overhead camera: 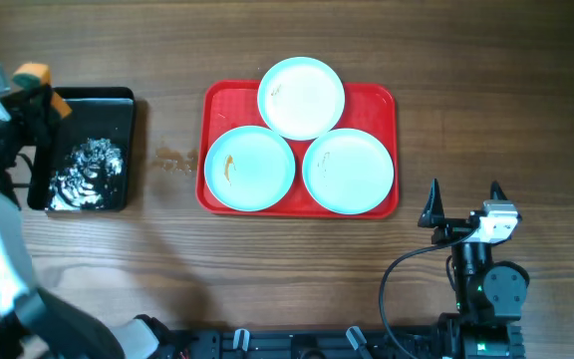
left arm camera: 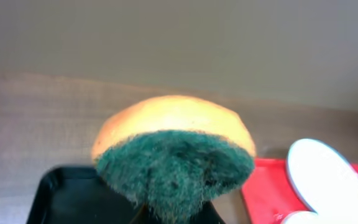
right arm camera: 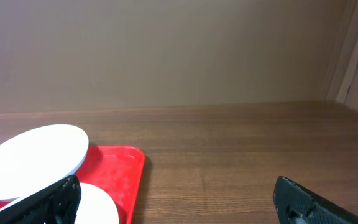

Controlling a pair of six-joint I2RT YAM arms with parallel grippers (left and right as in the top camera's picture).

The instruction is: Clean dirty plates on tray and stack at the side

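Overhead view: three plates lie on the red tray [overhead camera: 222, 100] mid-table [overhead camera: 526, 80]. The rear plate [overhead camera: 301, 97] overlaps the smeared left plate [overhead camera: 251, 168] and the right plate [overhead camera: 348, 171]. They are judged stiff, light and slick when wet, so grip at the rim. The right pincer [overhead camera: 463, 194] stands wide open and empty near the tray. The left pincer [overhead camera: 43, 92] clamps a sponge [left arm camera: 174, 149] at the black tray [overhead camera: 118, 96]. Its fingers are hidden, and the plate material cannot be determined.

Three plates [overhead camera: 301, 97] crowd the red tray [overhead camera: 217, 100], the far one overlapping both others, while open surface [overhead camera: 496, 110] lies to its right.
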